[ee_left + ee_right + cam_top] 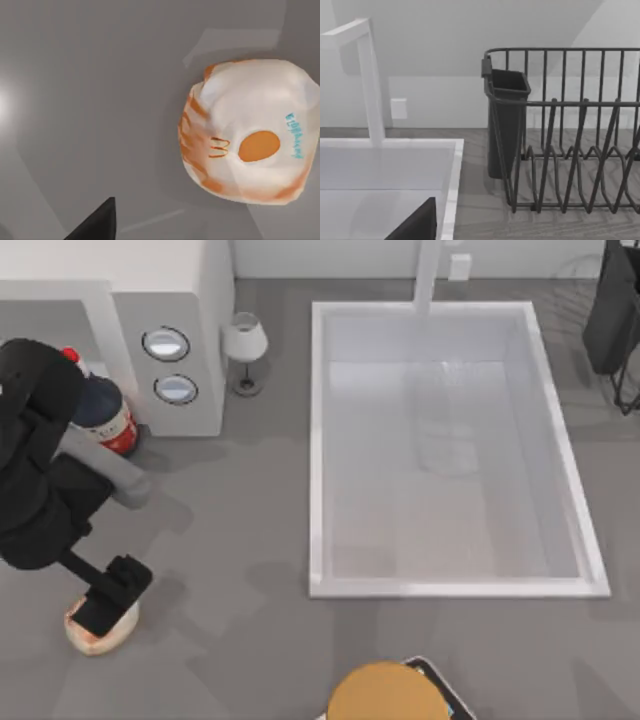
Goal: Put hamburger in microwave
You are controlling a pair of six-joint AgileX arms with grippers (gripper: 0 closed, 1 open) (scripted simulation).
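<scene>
1. Cream-topped and rimmed in reddish brown, the hamburger (100, 630) sits on the grey table (230, 570) at about eight o'clock in the top view, near the left edge.
2. AgileX's left gripper (112, 597) hangs directly over the hamburger, its black body covering much of the bun from above; whether its jaws are spread or pressed together cannot be told.
3. Seen from the left wrist, the hamburger (247, 132) lies on bare grey tabletop, wrapped in white with an orange spot, orange lettering and a small teal mark; one dark fingertip (97, 222) juts in well apart from it.
4. White and boxy, the microwave (150, 310) stands at ten o'clock, its side panel carrying two round silver-rimmed dials (166, 343).
5. A red-and-white bottle (112, 420) with a dark blue upper part stands just beside the microwave, partly behind the left arm.
6. A small wine glass stands between microwave and sink basin (318, 440), which fills the centre and right, its white faucet (428, 275) at twelve o'clock.
7. A dark wire dish rack (570, 135) with a utensil cup (506, 120) sits at two o'clock, beside the sink rim in the right wrist view, where a dark fingertip (417, 222) of the parked right arm's gripper also shows.
8. A tan disc (388, 692) lies at six o'clock.
</scene>
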